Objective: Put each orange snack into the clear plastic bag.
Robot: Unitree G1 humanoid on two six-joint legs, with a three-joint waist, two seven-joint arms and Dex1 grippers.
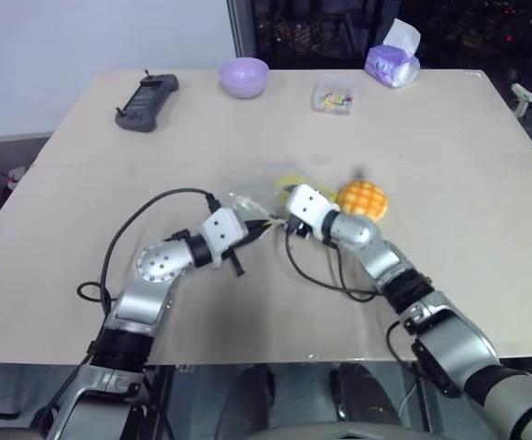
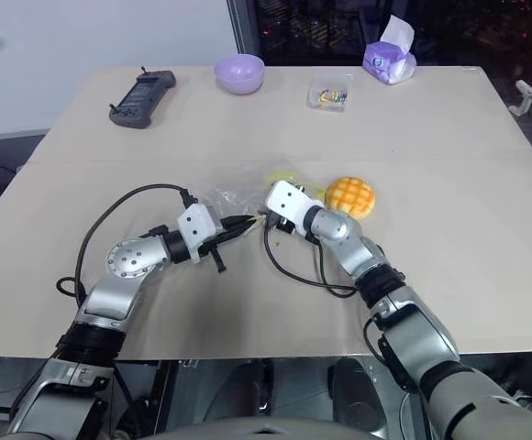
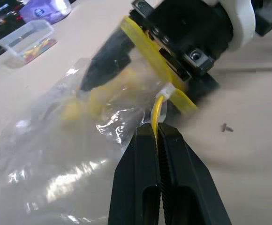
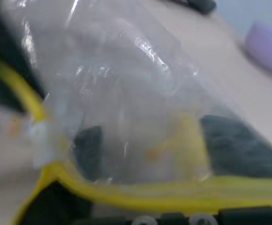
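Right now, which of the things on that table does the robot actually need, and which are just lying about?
Needed for the job:
- orange snack
- clear plastic bag, its yellow zip strip pinched by the left pincer
- right pincer, its fingers spread inside the bag's mouth

Just lying about:
- lilac bowl
- small clear box
- tissue pack
- black handset

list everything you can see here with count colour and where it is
orange snack: 1, orange-yellow, mid-table beside right gripper
clear plastic bag: 1, see-through with yellow zip strip, mid-table between grippers
bowl: 1, lilac, far edge
small box: 1, clear with colourful bits, far edge
tissue pack: 1, purple, far right
controller: 1, black, far left
table: 1, beige
left gripper: shut on the bag's yellow strip
right gripper: at the bag's mouth
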